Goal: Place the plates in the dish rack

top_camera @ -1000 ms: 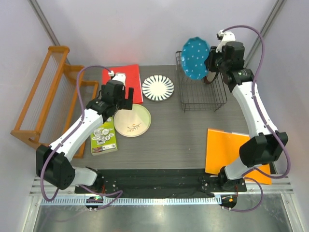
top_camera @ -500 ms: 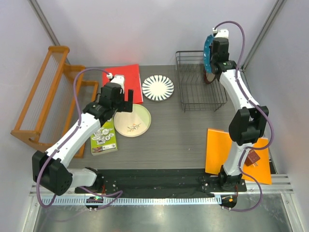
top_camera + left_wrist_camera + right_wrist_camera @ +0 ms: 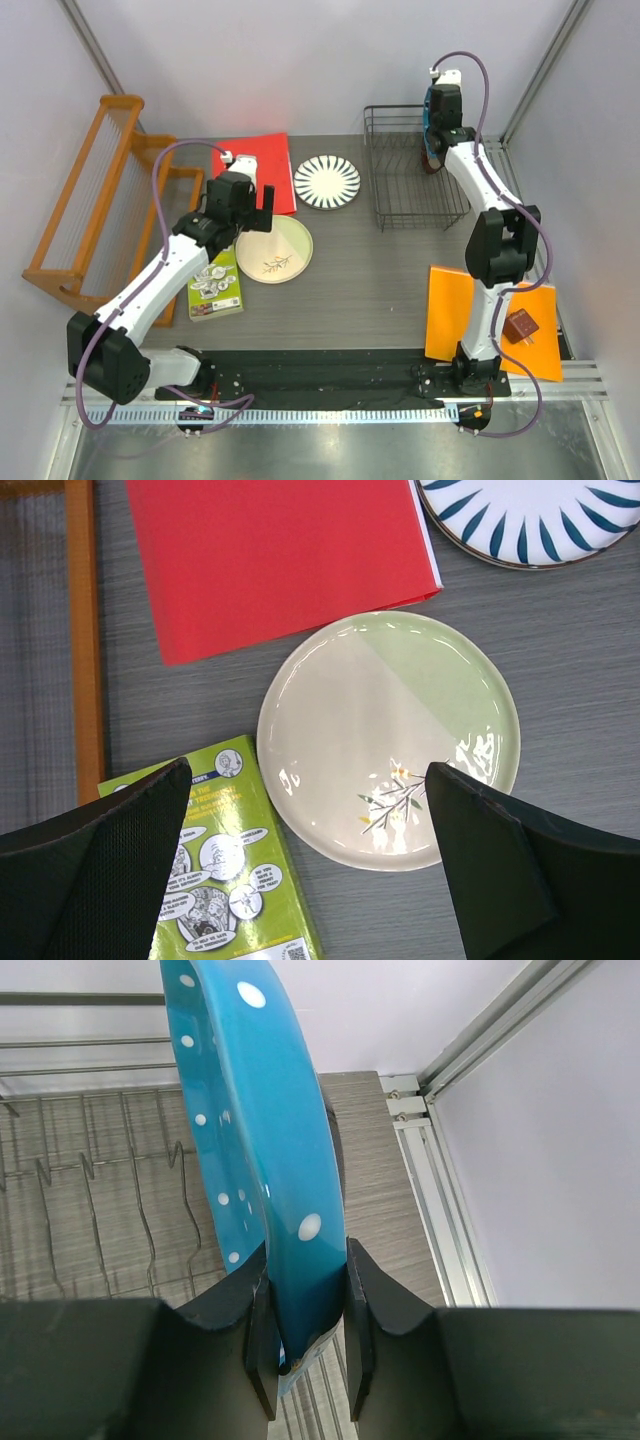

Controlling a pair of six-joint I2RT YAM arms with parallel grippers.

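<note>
I have the right gripper pinching the blue plate on edge, plane 12-to-6, above the dish rack's 1 o'clock corner, while the left gripper hangs spread over the cream plate.

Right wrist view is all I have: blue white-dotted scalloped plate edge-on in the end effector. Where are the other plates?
Observer: Two lie flat on the table: a white round plate with black radial petals and a cream round plate with a twig motif.
Operator: Left end effector?
Observer: Open, hovering over the cream plate, holding nothing.
Operator: My plate versus the rack?
Observer: Right end effector holds the blue plate above the far right part of the black wire dish rack.
</note>
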